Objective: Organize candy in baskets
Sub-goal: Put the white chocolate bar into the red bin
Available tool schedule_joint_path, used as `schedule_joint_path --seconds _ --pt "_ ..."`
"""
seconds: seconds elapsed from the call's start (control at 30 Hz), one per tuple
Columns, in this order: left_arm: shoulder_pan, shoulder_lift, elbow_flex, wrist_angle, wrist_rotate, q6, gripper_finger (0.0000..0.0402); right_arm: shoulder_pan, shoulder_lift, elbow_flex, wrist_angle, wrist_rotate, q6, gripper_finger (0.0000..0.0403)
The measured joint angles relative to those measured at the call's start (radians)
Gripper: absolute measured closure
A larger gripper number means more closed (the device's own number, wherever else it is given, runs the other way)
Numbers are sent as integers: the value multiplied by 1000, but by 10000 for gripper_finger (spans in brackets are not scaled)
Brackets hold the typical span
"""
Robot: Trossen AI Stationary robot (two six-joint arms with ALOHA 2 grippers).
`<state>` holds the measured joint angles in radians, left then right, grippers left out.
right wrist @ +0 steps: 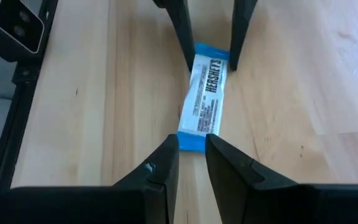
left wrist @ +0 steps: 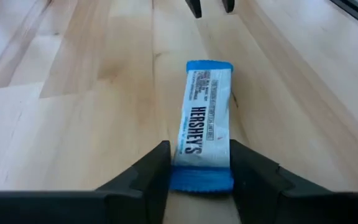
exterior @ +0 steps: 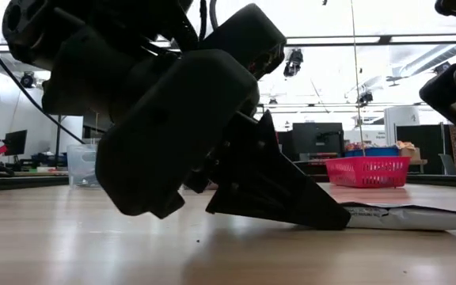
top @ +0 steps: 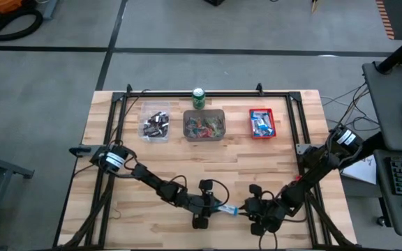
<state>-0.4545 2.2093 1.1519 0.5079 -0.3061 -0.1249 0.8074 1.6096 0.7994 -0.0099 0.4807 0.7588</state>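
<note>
Near edge of the table (top: pixel 117 230), roughly mid-width: one blue-and-white mini bar (left wrist: pixel 205 121) is lying flat on the wood, long axis running between the two arms. Left gripper (left wrist: pixel 200 168) is straddling one blue end of it, fingers (left wrist: pixel 148 177) spread either side, just beside the wrapper edges, not clearly pinching yet. Right gripper (right wrist: pixel 192 158) is sitting at the opposite end, its fingers narrowly parted with the tips above and just past the blue end; they are not pressing it.

Step in hand, my read: left claw is closing for the pickup. To do it well, keep the fingers low against the wood, centred on the wrapper width, squeeze on the bar body rather than the thin crimped end, and let the right gripper only be steadying so the bar is not sliding or twisting. Lift straight up before travelling.

Toward the far edge, a row of three baskets: clear basket (top: pixel 155 124) with dark bars, grey basket (top: pixel 204 125) with small mixed pieces, red basket (top: pixel 262 123) already holding blue-and-white bars, so red is the likely target. Green can (top: pixel 199 98) is standing just behind the grey basket. Open wood in between, nothing blocking; the right arm itself is sitting on the red-basket side, so the left arm is risking crossing it.
</note>
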Motion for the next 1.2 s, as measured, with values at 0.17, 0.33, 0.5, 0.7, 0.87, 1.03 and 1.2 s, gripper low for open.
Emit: schedule_joint_path --seconds 0.17,0.33,0.5,0.7,0.87,1.03,1.2 --pt "-1 -3 -8 -1 -1 2 323 2 0 0 1 19 0 328" --pt "0 -3 -9 -3 -17 3 384 8 0 0 1 27 -1 328" --pt "-10 -2 -14 50 -36 16 400 34 0 0 4 111 -15 328" --pt "-16 -1 -16 97 -35 9 401 93 11 2 3 284 -197 328" --pt "-16 -1 -18 103 -35 -17 401 90 11 2 3 260 -303 317" --pt "-14 -1 -18 113 -35 -67 401 58 11 2 -16 218 -309 267" --pt "-13 13 -18 113 -35 -87 401 38 11 2 -34 218 -336 204"
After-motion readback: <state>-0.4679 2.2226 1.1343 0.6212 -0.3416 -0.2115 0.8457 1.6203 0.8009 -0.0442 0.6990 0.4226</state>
